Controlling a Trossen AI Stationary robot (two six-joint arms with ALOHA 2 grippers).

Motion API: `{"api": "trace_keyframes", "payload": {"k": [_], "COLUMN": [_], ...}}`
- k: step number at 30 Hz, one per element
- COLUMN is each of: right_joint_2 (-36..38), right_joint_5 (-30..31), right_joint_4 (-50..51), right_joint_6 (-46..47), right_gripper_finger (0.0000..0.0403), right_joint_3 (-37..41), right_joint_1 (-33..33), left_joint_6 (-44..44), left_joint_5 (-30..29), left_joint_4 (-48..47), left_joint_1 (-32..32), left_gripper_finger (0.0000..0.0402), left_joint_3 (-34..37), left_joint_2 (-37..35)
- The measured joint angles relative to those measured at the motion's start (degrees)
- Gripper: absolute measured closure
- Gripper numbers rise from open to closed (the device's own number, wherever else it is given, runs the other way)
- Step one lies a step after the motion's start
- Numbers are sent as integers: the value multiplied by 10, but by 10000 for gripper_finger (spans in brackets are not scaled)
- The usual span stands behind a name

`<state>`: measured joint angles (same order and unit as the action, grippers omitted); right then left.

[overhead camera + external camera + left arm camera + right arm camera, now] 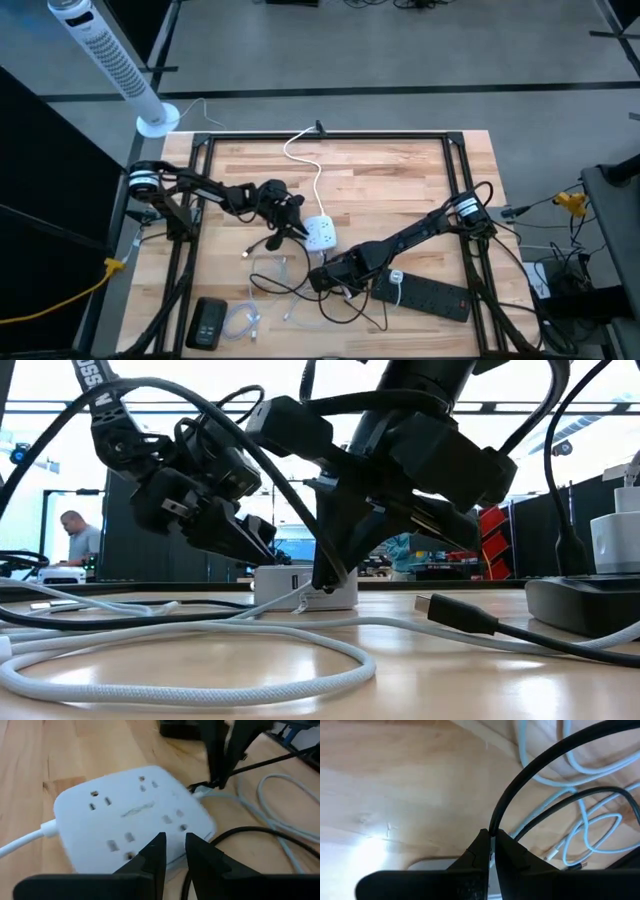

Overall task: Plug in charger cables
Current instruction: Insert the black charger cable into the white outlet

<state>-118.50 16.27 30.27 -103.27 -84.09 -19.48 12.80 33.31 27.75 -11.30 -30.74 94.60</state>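
— Well, where's the right claw (491, 851)?

— Low over the tabletop (400, 180) beside the white socket cube (320, 232), clenched on a black cable (545, 767).

— And the left claw (172, 851)?

— Hanging just above the cube, fingers slightly parted, nothing between them.

— The other cables?

— Loose white cables (262, 300) and black ones sprawl across the wood near the cube; a black power strip (425, 293) lies further right.
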Motion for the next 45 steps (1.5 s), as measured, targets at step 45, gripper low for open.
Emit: {"api": "trace_keyframes", "payload": {"k": [45], "right_joint_2": [-1], "right_joint_5": [-33], "right_joint_4": [-39], "right_joint_6": [73], "right_gripper_finger": [403], "right_joint_3": [0], "right_joint_1": [26], "left_joint_6": [62], "left_joint_5": [22], "left_joint_4": [-72], "left_joint_1": [-1], "left_gripper_finger": [402], "left_joint_3": [-114], "left_joint_2": [113]}}
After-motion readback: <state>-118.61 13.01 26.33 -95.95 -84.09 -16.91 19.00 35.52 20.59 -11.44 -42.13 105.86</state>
